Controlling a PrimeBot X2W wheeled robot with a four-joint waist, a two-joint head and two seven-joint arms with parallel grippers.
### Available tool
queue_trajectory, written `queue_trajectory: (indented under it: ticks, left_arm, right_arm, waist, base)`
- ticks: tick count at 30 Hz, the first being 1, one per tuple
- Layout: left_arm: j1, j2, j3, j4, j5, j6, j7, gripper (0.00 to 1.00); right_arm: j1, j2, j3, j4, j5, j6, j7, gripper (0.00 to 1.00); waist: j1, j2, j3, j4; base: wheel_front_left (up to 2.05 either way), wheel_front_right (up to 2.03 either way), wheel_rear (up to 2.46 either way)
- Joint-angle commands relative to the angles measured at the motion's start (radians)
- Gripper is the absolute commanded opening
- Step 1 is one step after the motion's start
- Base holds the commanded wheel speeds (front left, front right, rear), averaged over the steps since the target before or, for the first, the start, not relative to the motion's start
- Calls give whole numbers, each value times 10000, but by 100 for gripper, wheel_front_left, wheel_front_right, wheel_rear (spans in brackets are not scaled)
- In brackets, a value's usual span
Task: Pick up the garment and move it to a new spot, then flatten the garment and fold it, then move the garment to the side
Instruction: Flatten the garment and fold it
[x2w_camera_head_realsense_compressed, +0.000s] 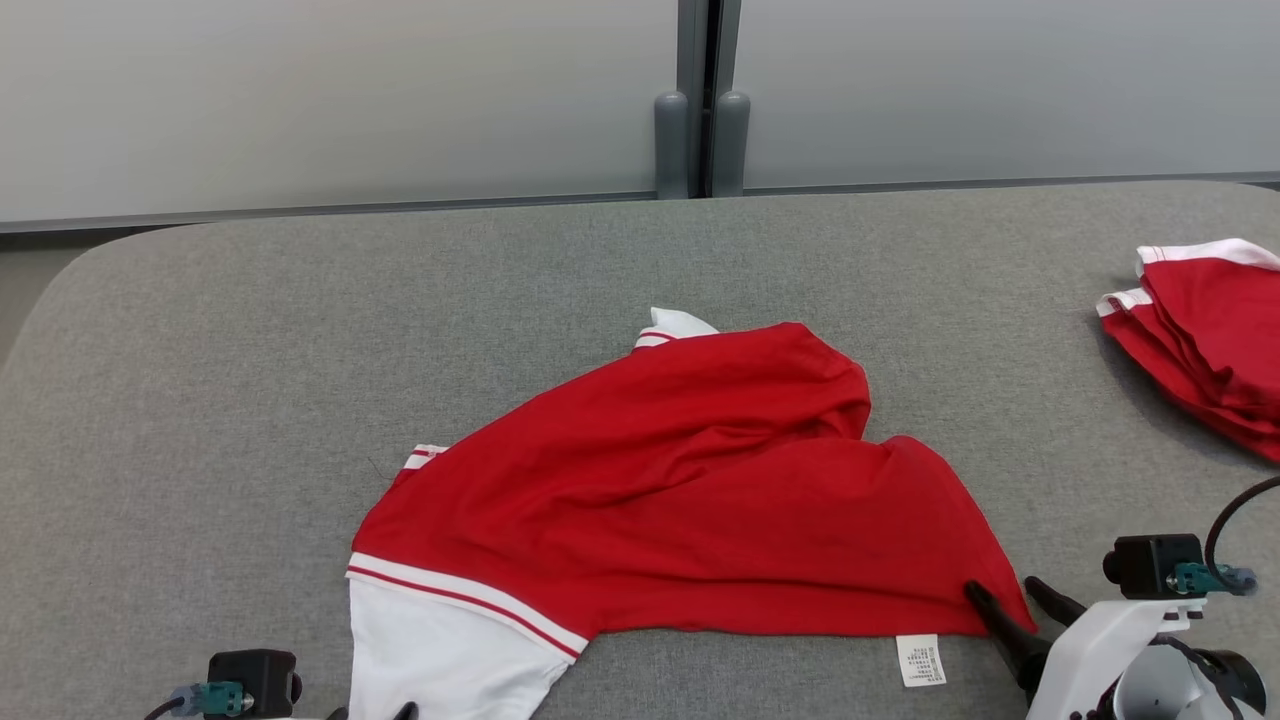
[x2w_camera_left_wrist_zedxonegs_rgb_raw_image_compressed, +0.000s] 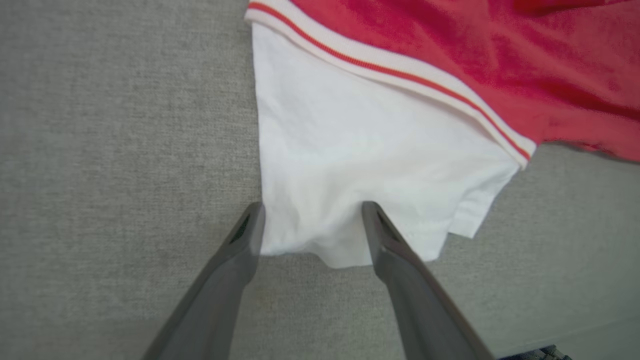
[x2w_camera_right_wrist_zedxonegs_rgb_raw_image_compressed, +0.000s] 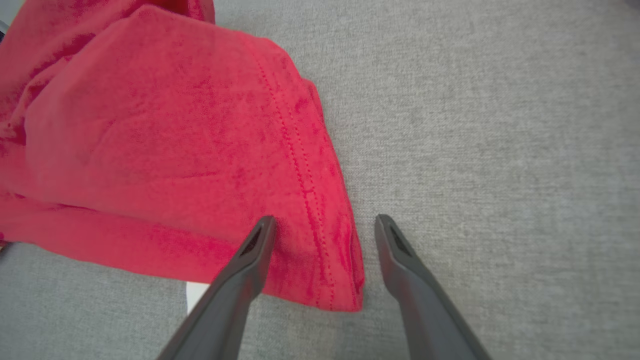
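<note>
Left gripper (x2w_camera_left_wrist_zedxonegs_rgb_raw_image_compressed: 311, 217): fingers spread astride the white sleeve (x2w_camera_left_wrist_zedxonegs_rgb_raw_image_compressed: 350, 150), 7 o'clock.
Right gripper (x2w_camera_right_wrist_zedxonegs_rgb_raw_image_compressed: 325, 227): fingers spread astride the red hem (x2w_camera_right_wrist_zedxonegs_rgb_raw_image_compressed: 320, 250), 5 o'clock.
Shirt (x2w_camera_head_realsense_compressed: 680, 480): rumpled, centre of table (x2w_camera_head_realsense_compressed: 250, 350).

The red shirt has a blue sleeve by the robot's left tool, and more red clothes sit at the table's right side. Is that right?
Not quite. The sleeve of the red shirt is white, not blue; the left wrist view shows it by the open left tool. More red clothes do sit at the right side of the table.
</note>
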Motion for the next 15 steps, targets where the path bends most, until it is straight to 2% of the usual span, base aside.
queue_trajectory:
  ticks: [1, 9, 15]
  left_arm:
    - [-275, 65, 58, 180, 90, 87, -55, 100]
    - [-212, 119, 107, 434, 23, 257, 127, 100]
    - [-370, -46, -102, 625, -206, 58, 308, 100]
  right_arm:
    - [-136, 21, 124, 80, 118, 2, 60, 100]
    - [-284, 80, 404, 252, 240, 2, -52, 100]
    - [-315, 109, 625, 505, 471, 2, 262, 100]
  waist:
    - [0, 0, 136, 18]
    - [0, 0, 273, 61]
    - [0, 0, 348, 129]
  base:
    - [0, 0, 0]
    - [0, 0, 0]
    - [0, 0, 0]
